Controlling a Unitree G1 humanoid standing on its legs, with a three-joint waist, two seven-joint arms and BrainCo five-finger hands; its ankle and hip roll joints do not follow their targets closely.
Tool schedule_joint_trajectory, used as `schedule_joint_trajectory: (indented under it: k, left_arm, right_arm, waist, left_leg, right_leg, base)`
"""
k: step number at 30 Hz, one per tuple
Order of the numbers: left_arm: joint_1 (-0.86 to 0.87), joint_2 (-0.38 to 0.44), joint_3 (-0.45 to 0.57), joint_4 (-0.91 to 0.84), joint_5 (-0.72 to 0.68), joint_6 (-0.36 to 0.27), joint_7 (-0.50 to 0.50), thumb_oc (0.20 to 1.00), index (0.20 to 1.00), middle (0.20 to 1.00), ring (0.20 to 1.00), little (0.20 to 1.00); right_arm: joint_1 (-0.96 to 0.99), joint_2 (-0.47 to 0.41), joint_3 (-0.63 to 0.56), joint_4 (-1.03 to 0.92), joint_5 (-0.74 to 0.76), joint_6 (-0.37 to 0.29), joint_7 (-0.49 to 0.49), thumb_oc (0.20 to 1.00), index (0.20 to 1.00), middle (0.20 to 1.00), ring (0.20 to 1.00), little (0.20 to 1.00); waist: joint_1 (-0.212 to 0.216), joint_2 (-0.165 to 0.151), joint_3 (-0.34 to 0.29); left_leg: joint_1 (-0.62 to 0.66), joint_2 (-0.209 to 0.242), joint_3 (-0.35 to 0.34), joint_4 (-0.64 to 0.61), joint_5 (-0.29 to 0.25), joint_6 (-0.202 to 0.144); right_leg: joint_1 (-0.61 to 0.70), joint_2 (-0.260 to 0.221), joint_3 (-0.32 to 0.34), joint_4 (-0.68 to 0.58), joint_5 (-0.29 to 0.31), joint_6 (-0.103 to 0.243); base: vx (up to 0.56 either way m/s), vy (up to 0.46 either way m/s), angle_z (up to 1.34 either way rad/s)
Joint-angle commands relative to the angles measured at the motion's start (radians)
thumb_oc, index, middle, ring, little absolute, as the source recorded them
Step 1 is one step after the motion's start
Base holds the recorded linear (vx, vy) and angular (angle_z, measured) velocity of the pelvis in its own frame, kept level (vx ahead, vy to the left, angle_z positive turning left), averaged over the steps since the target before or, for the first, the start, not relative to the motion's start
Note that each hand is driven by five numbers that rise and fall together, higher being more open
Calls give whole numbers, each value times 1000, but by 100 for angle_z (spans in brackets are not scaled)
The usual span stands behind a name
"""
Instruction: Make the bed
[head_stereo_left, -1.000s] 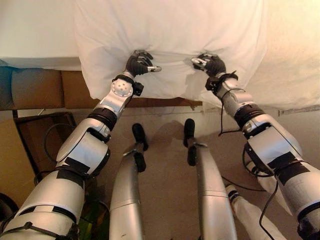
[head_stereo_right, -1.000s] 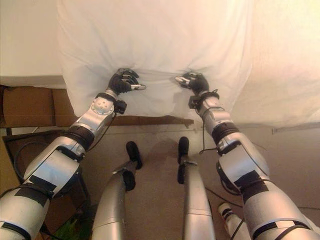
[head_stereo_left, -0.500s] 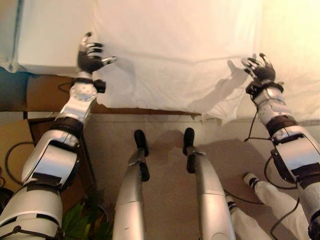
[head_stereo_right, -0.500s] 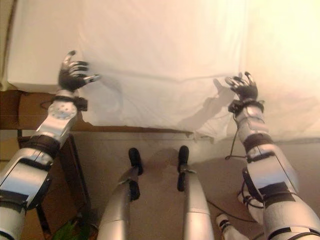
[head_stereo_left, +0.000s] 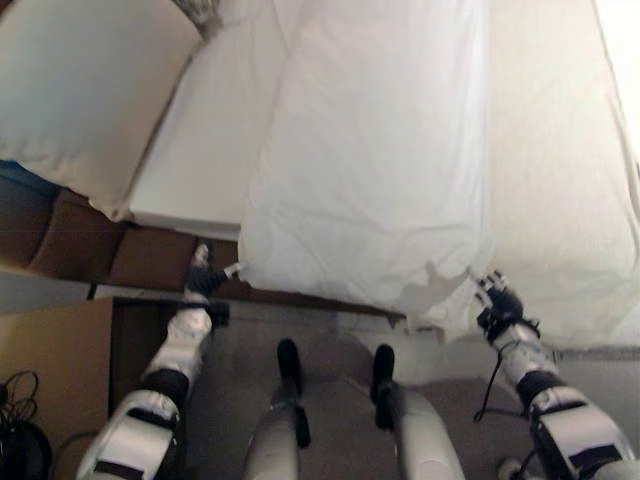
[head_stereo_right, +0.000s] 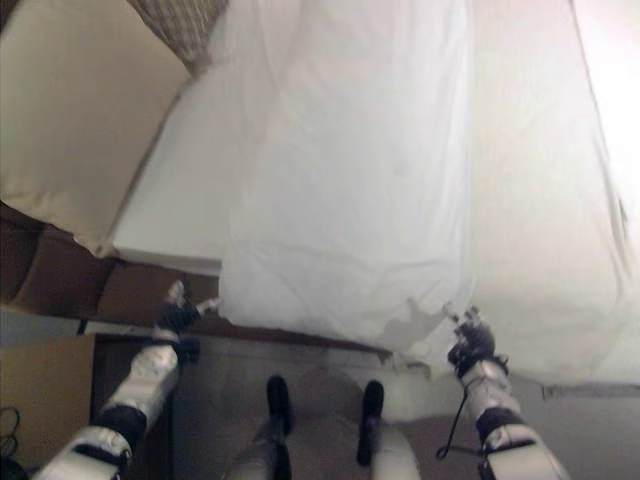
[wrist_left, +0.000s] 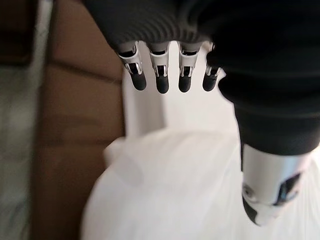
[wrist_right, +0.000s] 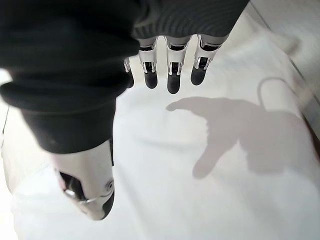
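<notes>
**Bed with a white cover spread on it, both hands let go**

Bed (head_stereo_left: 190, 160) takes up the far part of the head views, with a white sheet on its mattress. A white cover (head_stereo_left: 370, 170) lies flat along the middle of the bed. Its near end hangs a little over the near edge of the bed. The cover has soft wrinkles near that edge. A big pale pillow (head_stereo_left: 80, 90) sits at the far left corner of the bed. A brown bed frame (head_stereo_left: 120, 255) shows under the mattress on the left side.

The left hand (head_stereo_left: 203, 277) is just below the near edge of the bed, beside the left corner of the cover. Its fingers (wrist_left: 160, 80) are straight and hold nothing. In the left wrist view the cover's corner lies below them, not touching.

The right hand (head_stereo_left: 497, 300) is at the near edge of the bed, by the right corner of the cover. Its fingers (wrist_right: 172, 80) are straight too, and it holds nothing. Its shadow falls on the white cloth.

A grey-beige floor (head_stereo_left: 330, 340) shows below the bed.
</notes>
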Motion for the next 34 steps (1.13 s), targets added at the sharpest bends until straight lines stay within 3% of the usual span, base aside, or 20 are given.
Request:
schedule_joint_trajectory:
  k: [1, 6, 14, 34]
  left_arm:
    - [-28, -13, -18, 114, 45, 7, -111, 1000, 1000, 1000, 1000, 1000]
    - [58, -104, -17, 211, 43, 57, -194, 1000, 1000, 1000, 1000, 1000]
    - [105, -184, -20, 334, 136, 95, -173, 1000, 1000, 1000, 1000, 1000]
    - [116, -198, -33, 341, 141, 94, -173, 1000, 1000, 1000, 1000, 1000]
  right_arm:
    - [28, 2, 31, -43, -168, -43, -15, 1000, 1000, 1000, 1000, 1000]
    - [129, 48, 59, 6, -307, -12, 5, 1000, 1000, 1000, 1000, 1000]
    - [203, 102, 77, 96, -352, 6, 26, 1000, 1000, 1000, 1000, 1000]
    - [221, 119, 108, 116, -363, 11, 44, 1000, 1000, 1000, 1000, 1000]
  waist:
    - [-19, -52, -80]
    - [-34, -48, -159]
    - [-37, -44, -236]
    - [-37, -51, -281]
  left_leg:
    - [35, -40, 20, -7, -13, -41]
    - [105, -35, 22, -7, -43, -30]
    - [180, -34, 51, -7, -88, -22]
    - [215, -35, 57, -7, -117, -12]
  right_leg:
    - [76, 20, 30, -190, 144, 82]
    - [155, 25, 49, -230, 145, 83]
    - [227, 14, 71, -261, 137, 92]
    - [263, 5, 78, -261, 124, 100]
  base:
    - [31, 36, -1]
    - [88, 52, -6]
    - [78, 39, -7]
    - [15, 5, -3]
